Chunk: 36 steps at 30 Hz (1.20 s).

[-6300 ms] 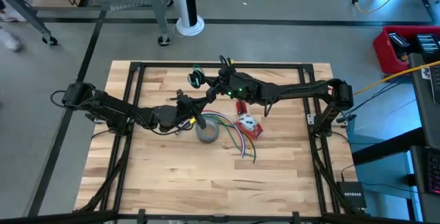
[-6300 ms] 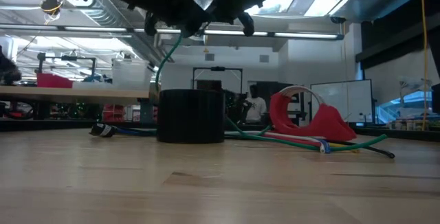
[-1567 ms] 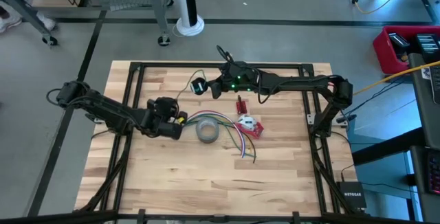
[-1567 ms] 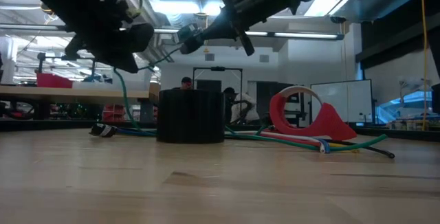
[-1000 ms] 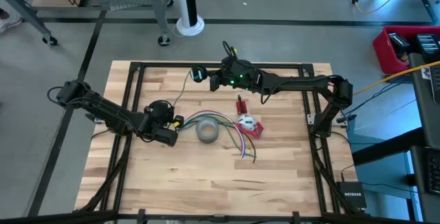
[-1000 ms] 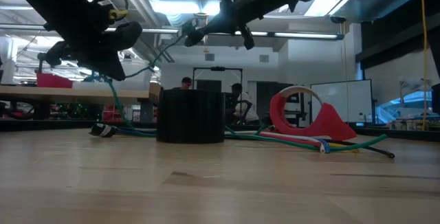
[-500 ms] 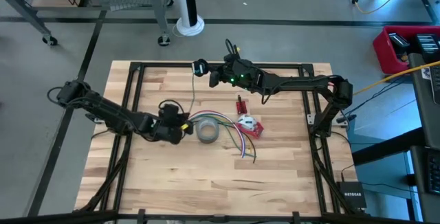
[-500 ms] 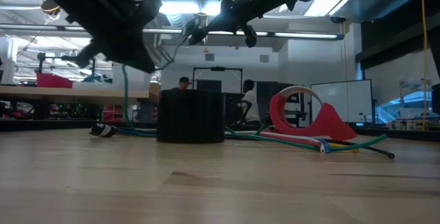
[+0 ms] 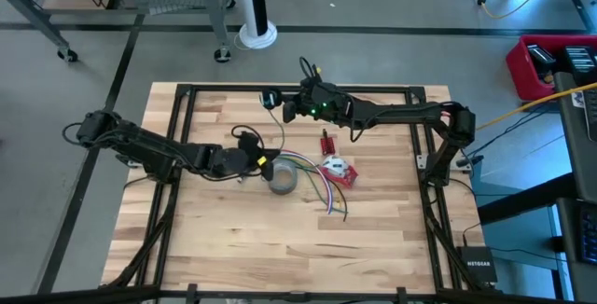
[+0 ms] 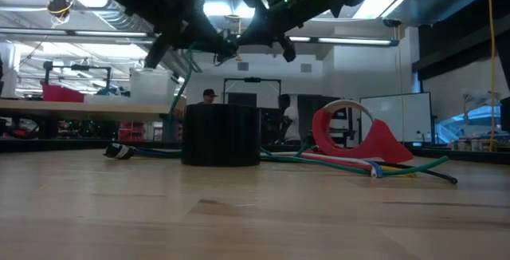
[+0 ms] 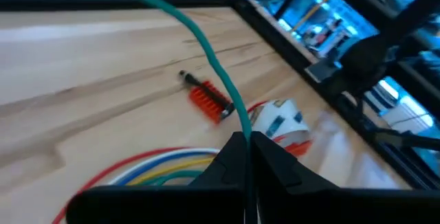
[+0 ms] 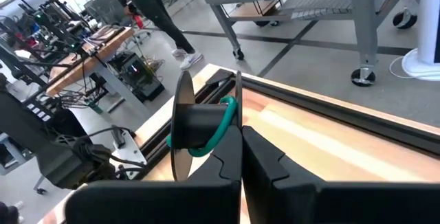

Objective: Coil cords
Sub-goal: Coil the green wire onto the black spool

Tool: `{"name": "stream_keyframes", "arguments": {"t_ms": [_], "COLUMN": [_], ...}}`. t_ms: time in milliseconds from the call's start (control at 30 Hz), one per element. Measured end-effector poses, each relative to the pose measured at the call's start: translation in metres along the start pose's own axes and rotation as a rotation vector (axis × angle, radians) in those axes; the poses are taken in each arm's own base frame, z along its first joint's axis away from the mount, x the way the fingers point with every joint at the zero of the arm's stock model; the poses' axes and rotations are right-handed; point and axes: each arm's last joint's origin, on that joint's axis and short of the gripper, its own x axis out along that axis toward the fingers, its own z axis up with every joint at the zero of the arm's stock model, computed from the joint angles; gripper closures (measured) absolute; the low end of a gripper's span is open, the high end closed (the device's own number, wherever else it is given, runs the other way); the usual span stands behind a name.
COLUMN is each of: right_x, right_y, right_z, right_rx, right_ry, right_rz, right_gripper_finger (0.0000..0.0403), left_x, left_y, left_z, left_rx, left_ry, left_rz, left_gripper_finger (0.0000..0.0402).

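Note:
A thin green cord [image 9: 278, 127] runs through the air between my two grippers. My left gripper [image 9: 260, 161] is shut on it just left of the grey tape roll [image 9: 283, 179] and above the table [image 10: 209, 46]. My right gripper [image 9: 276, 100] is raised near the table's far edge. It is shut at the cord's other end, which is wound round a dark reel [image 12: 185, 124]. The tape roll stands on its flat end [image 10: 221, 135]. My left gripper pinches a stretch of the green cord [image 11: 240, 129] between its two fingertips, coming from the table's left. The cord leaves the fingers as a single strand and rises toward my right gripper, clear of the table. My right gripper is shut at the wound green turns [image 12: 227, 116] on the reel's dark hub. The fingertips hide whether they grip cord or hub. The fingers point toward the table's left. The reel is lifted clear of the table, its discs on edge.
A red tape dispenser [image 9: 338, 171] lies right of the tape roll. A bundle of coloured wires [image 9: 322, 194] fans out toward the near edge. A small red spring-like piece [image 9: 326, 143] lies behind them. A dark frame [image 9: 298, 89] edges the table.
My left gripper has come lower, near the grey tape roll, still shut on the green cord. The cord's span now runs shorter and steeper between the grippers. My right gripper has stayed about where it was.

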Motion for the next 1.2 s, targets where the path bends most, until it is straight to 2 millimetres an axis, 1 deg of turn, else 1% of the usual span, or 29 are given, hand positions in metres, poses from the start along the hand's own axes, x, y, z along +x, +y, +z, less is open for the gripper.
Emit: {"name": "stream_keyframes", "arguments": {"t_ms": [200, 433, 567, 633, 800, 1200], "right_x": [0.000, 0.000, 0.000, 0.000, 0.000, -0.001], "right_y": [-0.001, -0.005, -0.007, -0.007, -0.006, -0.007], "right_z": [-0.002, -0.007, -0.010, -0.011, -0.013, -0.016], "right_rx": [-0.005, -0.022, -0.030, -0.036, -0.049, -0.052], "right_ry": [0.012, 0.073, 0.106, 0.127, 0.153, 0.212], "right_rz": [-0.006, -0.047, -0.059, -0.039, -0.006, 0.018], "right_gripper_finger": [0.0402, 0.0402, 0.0402, 0.0402, 0.0402, 0.0402], "left_x": [0.004, 0.007, 0.003, 0.000, -0.009, -0.026], "left_y": [-0.003, -0.014, -0.023, -0.021, -0.013, -0.005], "left_z": [0.011, 0.035, 0.048, 0.050, 0.054, 0.076], "left_rx": [0.022, 0.117, 0.171, 0.199, 0.184, 0.240], "left_ry": [-0.020, -0.068, -0.095, -0.071, -0.032, -0.148], "left_rz": [-0.070, -0.099, -0.134, -0.110, -0.011, 0.077], "left_gripper_finger": [0.0401, 0.0401, 0.0401, 0.0401, 0.0401, 0.0401]}}
